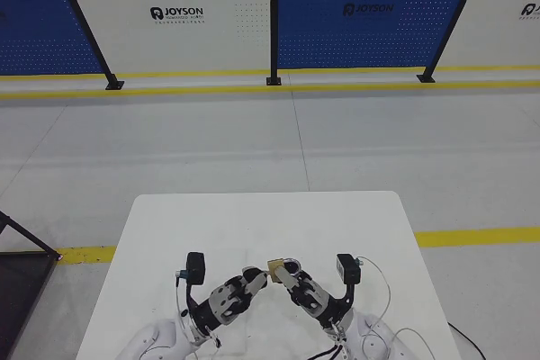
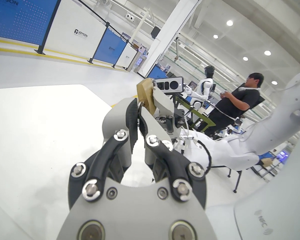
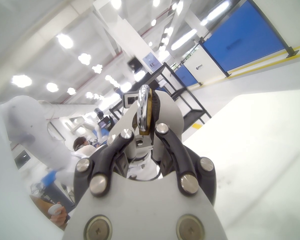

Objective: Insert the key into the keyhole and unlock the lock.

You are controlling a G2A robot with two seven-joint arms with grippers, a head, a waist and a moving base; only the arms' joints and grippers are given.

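Note:
A brass padlock (image 1: 276, 265) is held above the near middle of the white table (image 1: 252, 216). My right gripper (image 1: 288, 277) is shut on it; in the right wrist view its chrome shackle (image 3: 143, 108) and brass body (image 3: 150, 116) sit between that gripper's (image 3: 146, 107) pads. My left gripper (image 1: 255, 279) meets the lock from the other side. In the left wrist view this gripper (image 2: 138, 108) is shut on a small silver key (image 2: 140, 104) whose tip touches the padlock (image 2: 146, 94). Most of the key is hidden by the black pads.
The white table (image 2: 40, 116) is bare around both arms. A black metal frame (image 1: 9, 243) stands off the table's left edge. Blue and white barrier panels (image 1: 360, 31) line the floor far behind.

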